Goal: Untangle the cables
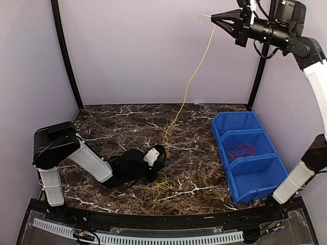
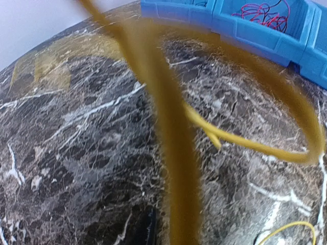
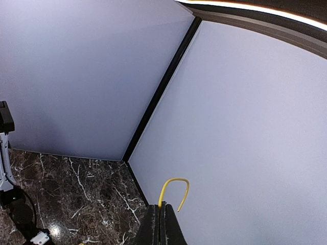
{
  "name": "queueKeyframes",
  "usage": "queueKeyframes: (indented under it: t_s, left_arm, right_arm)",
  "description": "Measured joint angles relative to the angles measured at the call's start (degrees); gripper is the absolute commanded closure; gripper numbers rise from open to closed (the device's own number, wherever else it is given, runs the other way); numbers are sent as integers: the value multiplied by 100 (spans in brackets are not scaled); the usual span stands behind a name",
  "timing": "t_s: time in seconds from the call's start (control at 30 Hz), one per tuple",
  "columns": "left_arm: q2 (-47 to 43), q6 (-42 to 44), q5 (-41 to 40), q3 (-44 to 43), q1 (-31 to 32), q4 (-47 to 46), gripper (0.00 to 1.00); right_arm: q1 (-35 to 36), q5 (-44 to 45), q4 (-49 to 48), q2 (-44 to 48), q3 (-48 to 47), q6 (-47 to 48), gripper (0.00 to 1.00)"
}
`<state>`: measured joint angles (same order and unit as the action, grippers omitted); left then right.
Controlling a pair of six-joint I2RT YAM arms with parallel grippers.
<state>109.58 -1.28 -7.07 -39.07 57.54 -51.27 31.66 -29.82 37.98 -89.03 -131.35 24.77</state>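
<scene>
High up, right fingers (image 1: 223,20) pinched yellow cable (image 1: 191,79); left fingers (image 1: 160,152) sat low on table (image 1: 112,122), grip impossible to tell; red cable (image 1: 240,150) lay in blue bin (image 1: 240,116).

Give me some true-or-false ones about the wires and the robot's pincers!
The right pincer is high up, pinching the yellow cable. True.
The left pincer is low by the table. True.
The red cable lies on the table. False: it sits in the blue bin's middle compartment.
The yellow cable lies all flat. False: it climbs from a coil on the table up to the right pincer.
</scene>
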Motion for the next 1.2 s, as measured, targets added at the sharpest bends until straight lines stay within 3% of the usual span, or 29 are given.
queueKeyframes:
  t_s: [0.33, 0.6, 0.9, 1.13, 1.2]
  left_arm:
    - [-463, 15, -350, 527, -2, 437, 95]
    - [-1073, -140, -603, 1021, -4, 413, 76]
    - [-2000, -258, -708, 1172, -7, -13, 76]
    - [-2262, -321, -994, 1029, -7, 411, 51]
    - [-2262, -361, -1108, 901, -7, 658, 48]
  right_arm:
    - [-258, 291, -387, 7, -435, 68, 100]
    - [-267, 225, -540, 44, 289, 57, 100]
    - [-269, -22, -774, 280, 1947, -157, 100]
    - [-273, 31, -796, 446, 2708, -122, 100]
    - [-273, 81, -793, 522, 2800, -96, 100]
